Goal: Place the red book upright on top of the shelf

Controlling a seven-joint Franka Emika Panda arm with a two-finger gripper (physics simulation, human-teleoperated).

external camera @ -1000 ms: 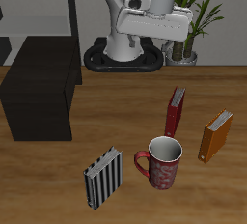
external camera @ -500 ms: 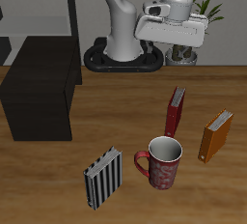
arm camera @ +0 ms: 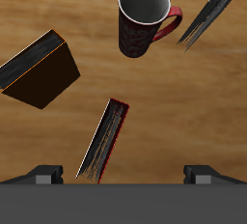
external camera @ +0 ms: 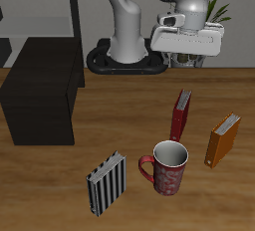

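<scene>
The red book (external camera: 180, 115) stands upright on the wooden table, just behind the mug; in the wrist view it shows as a slim dark red spine (arm camera: 104, 139). The shelf (external camera: 42, 91) is the low matte-black cabinet with a flat top at the table's side, away from the book. My gripper (external camera: 185, 60) hangs high above the table, over and a little behind the red book. Its fingertips (arm camera: 43, 176) show wide apart and hold nothing.
A red patterned mug (external camera: 167, 167) stands in front of the red book, also in the wrist view (arm camera: 145, 15). An orange-brown book (external camera: 222, 139) stands beside them. A striped black-and-white book (external camera: 106, 183) stands near the table's front edge. A potted plant (external camera: 202, 26) is at the back.
The gripper has swung sideways across the back of the table, toward the plant, and now hangs above the red book. The objects on the table have not moved.
</scene>
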